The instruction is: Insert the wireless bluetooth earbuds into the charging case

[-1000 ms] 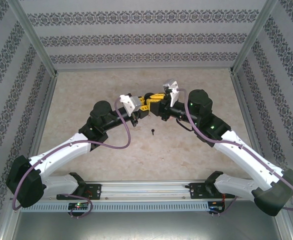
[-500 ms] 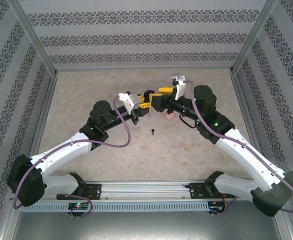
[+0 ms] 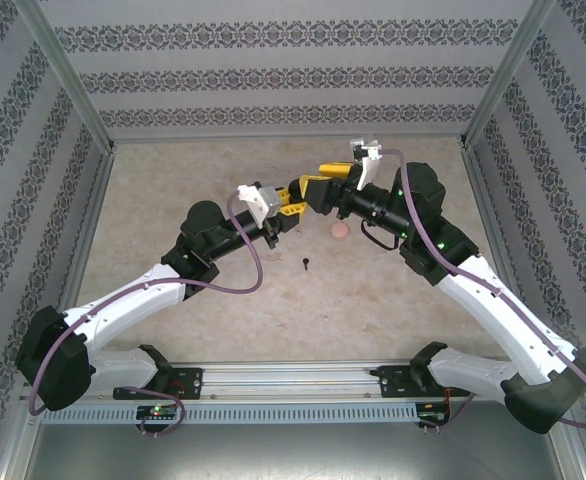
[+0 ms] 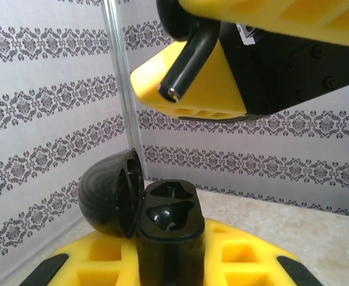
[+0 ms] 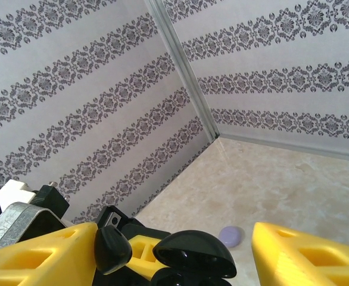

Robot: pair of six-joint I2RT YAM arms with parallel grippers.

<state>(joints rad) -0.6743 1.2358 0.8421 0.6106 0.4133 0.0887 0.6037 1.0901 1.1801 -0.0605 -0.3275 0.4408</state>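
Left jaws shut on open black case (image 4: 168, 220), sockets empty; right jaws wide, a black earbud clinging to one finger, just above it; black earbud (image 3: 304, 264) on surface (image 3: 223, 300) at 6 o'clock from both, well apart.

The right gripper (image 3: 305, 188) crowds the black charging case (image 4: 168, 220) from above. The desk (image 3: 353, 310) lies free save a pink case (image 3: 340, 231), a purple case and black earbud (image 3: 305, 264).
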